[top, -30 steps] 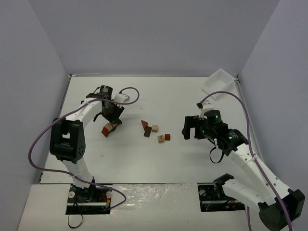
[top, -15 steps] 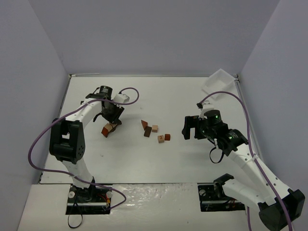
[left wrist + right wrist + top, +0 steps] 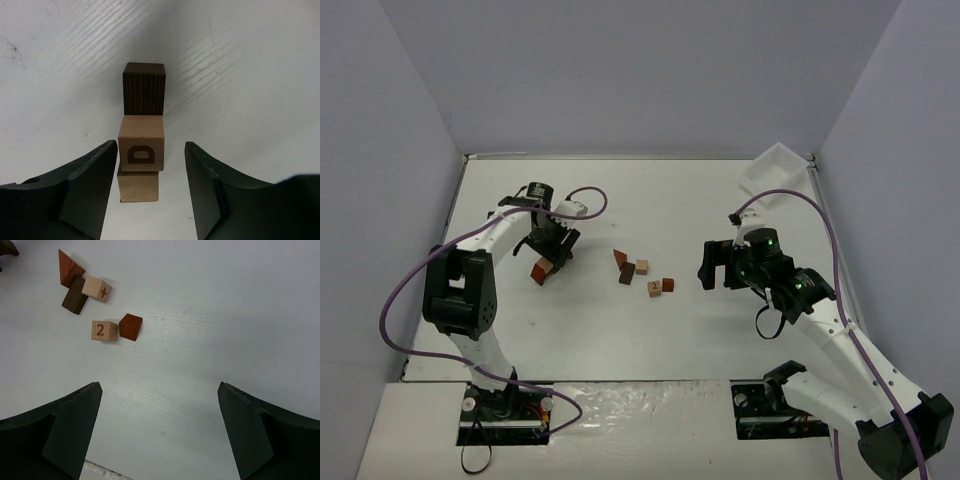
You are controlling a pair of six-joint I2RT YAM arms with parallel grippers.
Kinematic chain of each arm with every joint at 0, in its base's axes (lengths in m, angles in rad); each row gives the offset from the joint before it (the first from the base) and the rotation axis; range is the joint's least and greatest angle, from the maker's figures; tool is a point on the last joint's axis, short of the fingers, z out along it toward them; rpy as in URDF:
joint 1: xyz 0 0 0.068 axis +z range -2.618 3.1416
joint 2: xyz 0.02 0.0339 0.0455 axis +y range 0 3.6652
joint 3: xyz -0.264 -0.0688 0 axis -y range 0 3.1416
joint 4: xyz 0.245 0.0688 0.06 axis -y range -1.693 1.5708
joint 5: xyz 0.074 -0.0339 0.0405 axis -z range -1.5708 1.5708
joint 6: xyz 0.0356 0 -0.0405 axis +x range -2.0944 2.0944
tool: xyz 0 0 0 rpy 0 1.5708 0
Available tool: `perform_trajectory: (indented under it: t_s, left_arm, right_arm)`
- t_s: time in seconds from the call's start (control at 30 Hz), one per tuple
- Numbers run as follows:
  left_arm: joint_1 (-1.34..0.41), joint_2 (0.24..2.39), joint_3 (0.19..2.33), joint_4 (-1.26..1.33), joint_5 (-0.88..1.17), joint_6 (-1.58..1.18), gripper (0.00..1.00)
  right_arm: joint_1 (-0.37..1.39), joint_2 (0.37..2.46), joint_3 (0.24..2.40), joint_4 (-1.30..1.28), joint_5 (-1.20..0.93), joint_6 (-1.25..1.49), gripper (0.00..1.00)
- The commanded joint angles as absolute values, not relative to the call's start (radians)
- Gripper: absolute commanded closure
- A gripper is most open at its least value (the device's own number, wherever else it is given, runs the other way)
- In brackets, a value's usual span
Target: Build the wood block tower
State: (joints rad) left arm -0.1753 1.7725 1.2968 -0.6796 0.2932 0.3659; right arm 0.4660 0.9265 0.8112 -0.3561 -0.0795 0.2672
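Five loose wood blocks (image 3: 104, 330) lay nearer the right jaws, spread wide, while the left jaws sat parted around the tower (image 3: 141, 150), gripping nothing.

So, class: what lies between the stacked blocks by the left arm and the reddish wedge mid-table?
Nothing: the top external view shows only bare white table between the stacked blocks and the reddish wedge.
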Motion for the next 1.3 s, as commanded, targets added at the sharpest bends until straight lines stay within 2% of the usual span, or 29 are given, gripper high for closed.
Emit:
perform_trajectory:
  t_s: [0.0,0.13,0.33,0.7,0.8,1.0,1.27]
  left_arm:
    - [-0.169,1.720,1.352,-0.689,0.286,0.320,0.46]
    - [-0.172,1.699,1.405,-0.687,0.261,0.221,0.41]
    - [-0.200,1.621,1.432,-0.685,0.185,0.002,0.39]
    - [-0.429,1.497,1.373,-0.668,0.002,-0.438,0.39]
    - [-0.451,1.459,1.342,-0.663,-0.029,-0.477,0.39]
    - [-0.451,1.339,1.295,-0.661,-0.044,-0.496,0.39]
    - [-0.451,1.240,1.222,-0.664,-0.026,-0.489,0.39]
  right_arm:
    - [0.467,0.917,0.831,-0.318,-0.092,0.261,0.01]
    - [0.466,0.920,0.835,-0.318,-0.092,0.261,0.01]
    - [0.466,0.931,0.845,-0.318,-0.085,0.265,0.01]
    - [0.470,1.080,0.867,-0.314,-0.041,0.322,0.04]
    - [0.474,1.165,0.888,-0.308,-0.017,0.347,0.07]
    - [0.543,1.338,0.951,-0.261,0.055,0.433,0.22]
    - [0.647,1.536,1.015,-0.191,0.108,0.553,0.25]
